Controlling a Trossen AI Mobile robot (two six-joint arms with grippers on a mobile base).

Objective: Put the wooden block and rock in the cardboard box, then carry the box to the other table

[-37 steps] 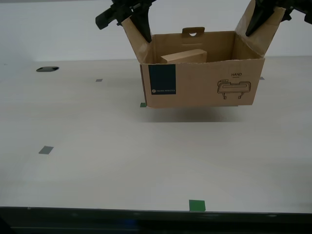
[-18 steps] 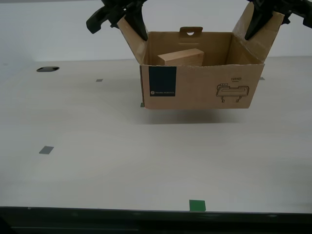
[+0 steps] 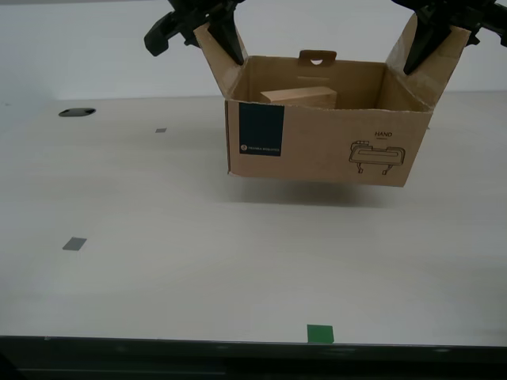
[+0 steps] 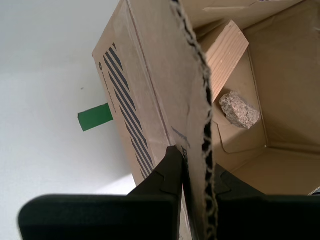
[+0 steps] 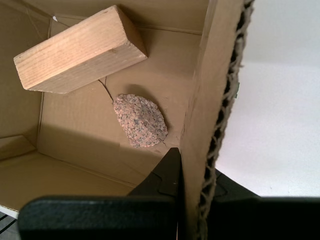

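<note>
Since a second ago: cardboard box (image 3: 329, 146) tilted slightly, still airborne | surface (image 3: 198, 253): beneath, not touching | my first gripper (image 5: 195, 187): fingers pinching one side flap | my second gripper (image 4: 195, 172): fingers pinching the opposite flap | wooden block (image 5: 80, 50), rock (image 5: 140, 120): inside box, apart

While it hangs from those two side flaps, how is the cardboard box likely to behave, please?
The cardboard box is probably light but bendy: each claw pinches only a thin corrugated flap. It already looks tilted, so the wooden block and rock may slide.
</note>
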